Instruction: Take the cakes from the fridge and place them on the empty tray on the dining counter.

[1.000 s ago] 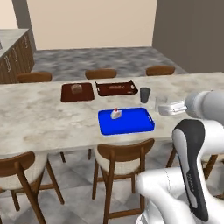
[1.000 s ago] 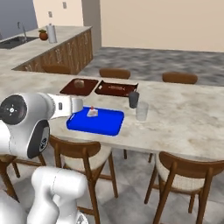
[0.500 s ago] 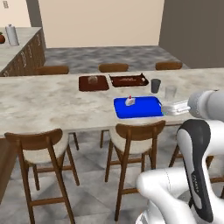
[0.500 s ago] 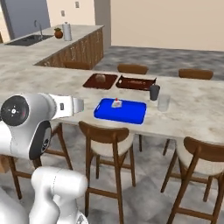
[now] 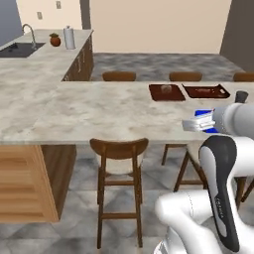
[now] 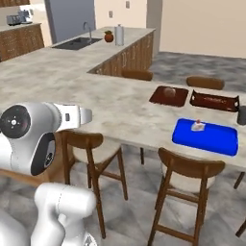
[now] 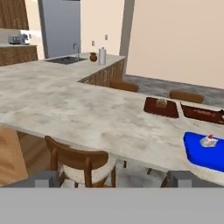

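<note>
The dining counter (image 6: 120, 105) runs across all views. On its right part lies the empty tray (image 6: 206, 137), bright blue, with one of the cakes (image 6: 197, 126) on it, a white slice with a red cherry. The hand view has the tray (image 7: 205, 154) and the slice (image 7: 208, 141) at its right edge. My gripper (image 7: 113, 178) hangs open in front of the counter's near edge, well left of the tray, with nothing between its fingertips (image 7: 43, 178). The arm covers most of the tray (image 5: 202, 114) in the left base view. A tall grey panel (image 6: 72, 19) stands behind the sink; I cannot tell whether it is the fridge.
Two dark brown trays (image 6: 168, 96) (image 6: 214, 101) and a dark cup (image 6: 241, 115) lie beyond the blue tray. Wooden chairs (image 6: 190, 168) (image 5: 119, 149) stand along the near side. A sink (image 6: 79, 43), a pot (image 6: 109, 36) and a canister (image 6: 118, 34) sit on the far counter.
The whole picture has shifted: the base has moved back and turned left, so the blue tray now sits far right. The slice stays on the tray and the gripper stays open.
</note>
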{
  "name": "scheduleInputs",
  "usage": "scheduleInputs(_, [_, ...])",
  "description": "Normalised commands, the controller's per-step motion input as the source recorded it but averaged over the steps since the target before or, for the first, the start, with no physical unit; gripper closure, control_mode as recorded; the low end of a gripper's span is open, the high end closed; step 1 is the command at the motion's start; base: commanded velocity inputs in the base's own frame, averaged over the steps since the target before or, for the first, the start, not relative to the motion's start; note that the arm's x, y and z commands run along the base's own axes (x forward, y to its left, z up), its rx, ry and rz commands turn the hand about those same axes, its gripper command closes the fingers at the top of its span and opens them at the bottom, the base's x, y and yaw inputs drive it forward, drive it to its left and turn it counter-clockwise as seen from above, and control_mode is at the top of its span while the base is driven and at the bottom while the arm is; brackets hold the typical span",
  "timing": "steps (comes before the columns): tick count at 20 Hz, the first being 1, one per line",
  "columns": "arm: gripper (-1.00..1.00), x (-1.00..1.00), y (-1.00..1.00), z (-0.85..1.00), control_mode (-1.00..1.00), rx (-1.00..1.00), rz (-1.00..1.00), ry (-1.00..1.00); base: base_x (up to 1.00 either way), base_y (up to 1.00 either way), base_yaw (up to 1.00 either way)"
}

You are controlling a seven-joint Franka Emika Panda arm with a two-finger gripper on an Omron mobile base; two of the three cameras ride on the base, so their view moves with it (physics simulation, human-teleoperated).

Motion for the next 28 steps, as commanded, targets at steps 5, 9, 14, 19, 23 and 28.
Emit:
scheduleInputs(5, [-1.00,0.00,0.00,0.00,1.00,0.00,0.00,0.00,0.00,1.00,0.15])
scheduleInputs(9, [-1.00,0.00,0.00,0.00,1.00,0.00,0.00,0.00,0.02,1.00,0.17])
scheduleInputs(14, [-1.00,0.00,0.00,0.00,1.00,0.00,0.00,0.00,0.13,1.00,0.20])
scheduleInputs(19, [-1.00,0.00,0.00,0.00,1.00,0.00,0.00,0.00,0.23,1.00,0.24])
scheduleInputs(23, [-1.00,0.00,0.00,0.00,1.00,0.00,0.00,0.00,0.25,1.00,0.23])
scheduleInputs(28, [-1.00,0.00,0.00,0.00,1.00,0.00,0.00,0.00,0.40,1.00,0.23])
